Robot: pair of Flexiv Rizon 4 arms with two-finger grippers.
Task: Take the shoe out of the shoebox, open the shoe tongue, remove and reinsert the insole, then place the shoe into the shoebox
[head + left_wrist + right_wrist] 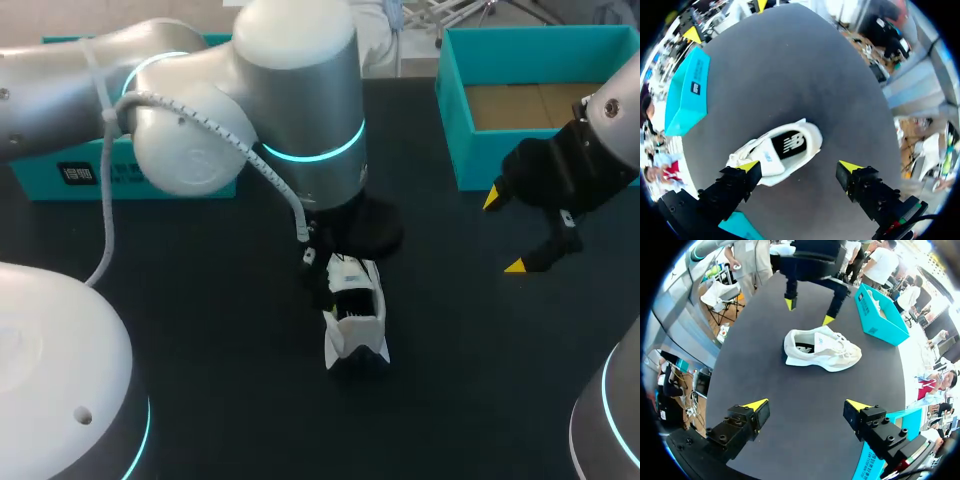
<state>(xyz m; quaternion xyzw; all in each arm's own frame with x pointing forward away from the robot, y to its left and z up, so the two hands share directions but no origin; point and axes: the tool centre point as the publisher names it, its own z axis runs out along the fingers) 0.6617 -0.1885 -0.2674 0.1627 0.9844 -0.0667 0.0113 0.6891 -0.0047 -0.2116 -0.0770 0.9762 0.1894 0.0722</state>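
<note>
Shoe [355, 320] is out of the shoebox [452, 110], upright on its sole in the middle of the table [220, 330]. In the head view our left wrist hides its far half.

Left gripper [799, 167] hangs right over it, fingers spread wide, nothing held. One fingertip [747, 166] overlaps the lace end in the left wrist view, and the other is over bare table off the shoe's side. We can't tell contact from that view. The right wrist view shows both tips above the shoe with a gap, so we read it as hovering.

Geometry that matters:
- The shoe's long axis runs roughly toward and away from us. The heel looks to be at the near end and the toe at the far end.
- The line between the left fingers is close to parallel with that axis, so the opening spans along the shoe, not across it.
- The shoe sits off-centre, toward one finger rather than midway.
- The opening faces up, and the dark insole [790, 144] shows through it.

Right gripper [503, 232] is wide open and empty, near the shoebox and well apart from the shoe, which lies broadside ahead of it.

A second teal box [40, 178] sits at the far left, out of the way.

Our read: take-out is done, and tongue and insole work isn't. The left arm is far nearer, so the tongue pull is its job. It likely needs a shift toward the heel, maybe a wrist turn, before closing. The right arm could come in to steady the heel.
</note>
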